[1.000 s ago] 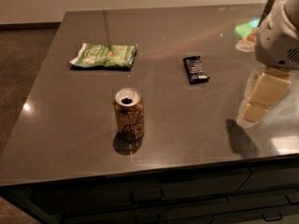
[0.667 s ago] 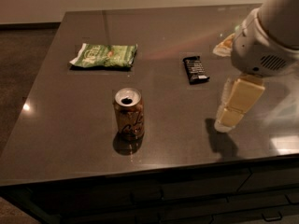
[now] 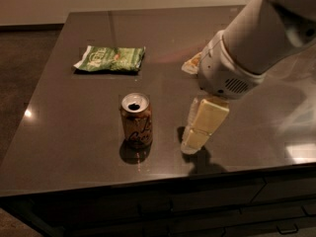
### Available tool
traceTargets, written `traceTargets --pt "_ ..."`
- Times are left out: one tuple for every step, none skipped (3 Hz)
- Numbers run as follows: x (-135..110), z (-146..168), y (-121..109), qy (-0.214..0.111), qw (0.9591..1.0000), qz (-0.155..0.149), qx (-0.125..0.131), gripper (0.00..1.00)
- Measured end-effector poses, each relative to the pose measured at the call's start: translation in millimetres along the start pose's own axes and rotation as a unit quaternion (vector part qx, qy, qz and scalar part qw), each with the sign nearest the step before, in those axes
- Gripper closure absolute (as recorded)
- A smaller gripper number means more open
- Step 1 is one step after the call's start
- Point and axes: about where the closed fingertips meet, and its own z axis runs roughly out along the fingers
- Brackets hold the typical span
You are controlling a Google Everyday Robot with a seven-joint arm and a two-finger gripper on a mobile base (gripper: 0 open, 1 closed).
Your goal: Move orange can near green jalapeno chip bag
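Note:
The orange can (image 3: 136, 120) stands upright near the front of the dark table, its silver top and drinking hole showing. The green jalapeno chip bag (image 3: 111, 59) lies flat at the back left, well apart from the can. My gripper (image 3: 193, 141) hangs from the white arm (image 3: 247, 48), pointing down and left. Its tip is well above the tabletop, a short way to the right of the can and not touching it. It holds nothing that I can see.
The dark table (image 3: 74, 132) has its front edge just below the can and gripper, with drawers under it. The gripper's other finger (image 3: 189, 64) peeks out from behind the arm's left side. The arm covers the table's right middle.
The arm has swung left and toward the front, bringing the gripper from the table's right side to just right of the can. The black candy bar is now hidden behind the arm.

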Motion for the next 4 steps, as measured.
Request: traceTargets --pt "-22 25 1 -0.030 0.9994 0.013 -0.013 0.00" --pt "-35 48 -3 -0.045 0.9985 0.027 -0.016 0.00" --pt "-43 64 -9 -0.058 0.9973 0.042 -0.016 0.00" --pt "-51 74 -11 -0.078 0.9957 0.049 -0.014 0.00"
